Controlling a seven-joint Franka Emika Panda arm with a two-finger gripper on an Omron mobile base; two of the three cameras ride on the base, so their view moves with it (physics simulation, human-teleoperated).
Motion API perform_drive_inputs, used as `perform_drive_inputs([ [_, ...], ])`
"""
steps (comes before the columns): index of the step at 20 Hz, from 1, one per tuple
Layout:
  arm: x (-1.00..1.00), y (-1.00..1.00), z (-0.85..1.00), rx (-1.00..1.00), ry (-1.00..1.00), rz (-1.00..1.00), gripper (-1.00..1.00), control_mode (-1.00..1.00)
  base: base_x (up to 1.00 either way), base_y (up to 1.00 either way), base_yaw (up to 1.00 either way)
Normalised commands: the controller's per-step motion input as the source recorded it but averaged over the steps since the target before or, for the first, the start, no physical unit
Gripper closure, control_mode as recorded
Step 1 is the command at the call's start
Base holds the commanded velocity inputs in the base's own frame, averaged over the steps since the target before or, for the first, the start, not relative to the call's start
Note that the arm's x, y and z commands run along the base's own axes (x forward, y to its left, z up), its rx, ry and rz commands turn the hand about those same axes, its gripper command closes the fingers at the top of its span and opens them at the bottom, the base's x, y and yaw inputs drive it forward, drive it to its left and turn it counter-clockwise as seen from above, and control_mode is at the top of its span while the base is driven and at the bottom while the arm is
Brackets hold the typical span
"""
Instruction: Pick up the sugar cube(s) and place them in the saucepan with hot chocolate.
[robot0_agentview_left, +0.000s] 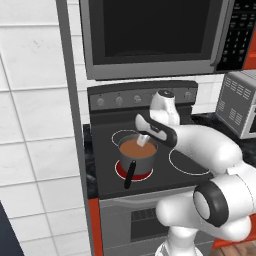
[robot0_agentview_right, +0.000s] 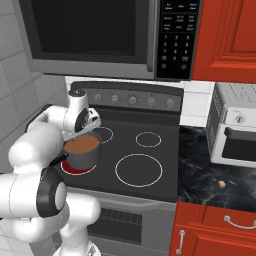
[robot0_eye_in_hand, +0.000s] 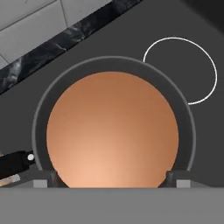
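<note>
The grey saucepan (robot0_agentview_left: 136, 159) stands on the red-glowing front left burner, its black handle (robot0_agentview_left: 130, 173) pointing toward the front. The hot chocolate (robot0_eye_in_hand: 111, 131) lies flat and reddish-brown inside the saucepan's rim (robot0_eye_in_hand: 39, 109). My gripper (robot0_eye_in_hand: 111, 178) hangs straight over the liquid, open, its two fingertips (robot0_eye_in_hand: 46, 177) wide apart near the rim, with nothing between them. From the sides the gripper (robot0_agentview_left: 143, 140) (robot0_agentview_right: 84, 131) points down just above the saucepan (robot0_agentview_right: 82, 156). A tiny tan sugar cube (robot0_agentview_right: 220, 184) lies on the dark marble counter, right of the stove.
A microwave (robot0_agentview_left: 150, 35) hangs low over the stove, close above my arm. A toaster oven (robot0_agentview_right: 235, 127) stands on the counter behind the cube. The stove's knob panel (robot0_agentview_right: 132, 99) is behind the burners. A white tiled wall (robot0_agentview_left: 35, 125) borders the stove's left side.
</note>
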Motion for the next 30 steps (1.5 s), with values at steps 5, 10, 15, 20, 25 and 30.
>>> perform_drive_inputs([
  [5, -0.1, -0.33, 0.12, 0.1, -0.07, 0.0, -1.0, -1.0, 0.0, 0.0, 0.0],
  [10, -0.05, -0.48, 0.05, 0.09, -0.04, 0.0, -1.0, -1.0, 0.0, 0.0, 0.0],
  [15, -0.05, -0.77, 0.0, 0.07, -0.01, -0.01, -1.0, -1.0, 0.0, 0.0, 0.0],
  [20, 0.0, -0.97, 0.0, 0.03, 0.01, -0.14, -1.0, -1.0, 0.0, 0.0, 0.0],
  [25, 0.0, -0.83, 0.0, 0.0, 0.04, -0.26, -1.0, -1.0, 0.0, 0.0, 0.0],
  [30, 0.03, -0.7, 0.0, -0.05, 0.12, -0.27, -1.0, -1.0, 0.0, 0.0, 0.0],
])
